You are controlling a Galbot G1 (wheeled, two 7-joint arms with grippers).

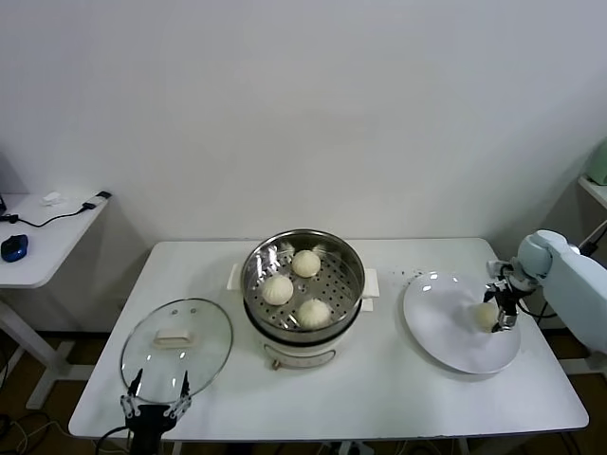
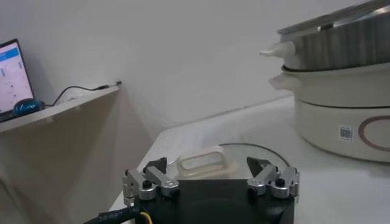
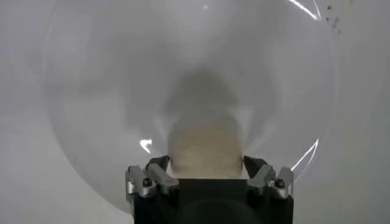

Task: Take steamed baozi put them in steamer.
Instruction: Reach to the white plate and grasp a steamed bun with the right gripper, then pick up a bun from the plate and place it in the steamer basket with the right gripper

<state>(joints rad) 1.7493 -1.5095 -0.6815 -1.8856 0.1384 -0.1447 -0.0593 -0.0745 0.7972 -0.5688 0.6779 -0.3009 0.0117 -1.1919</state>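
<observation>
The right gripper is down on the white plate at the right side of the table, its jaws set either side of the last baozi. From the wrist view the bun sits right between the fingers, close in on both flanks, but whether the pads are already pressing the dough I cannot tell. Apart and straddling is all I can call.

This bun looks soft and light: smooth cream skin, puffy, easy to dent or tear. My read is that it wants a gentle squeeze across its widest part, low on the sides, with just enough pressure to lift. Too hard and it squashes; too light and that smooth skin may slip out on the way over.

Count them: four baozi in all. Three baozi already rest on the perforated tray inside the steel steamer at the middle of the table, and one is on the plate. One steamer, one plate, and one glass lid lying flat at the front left.

The left gripper hangs at the table's near edge just by that lid, jaws spread wide, holding nothing, parked.
</observation>
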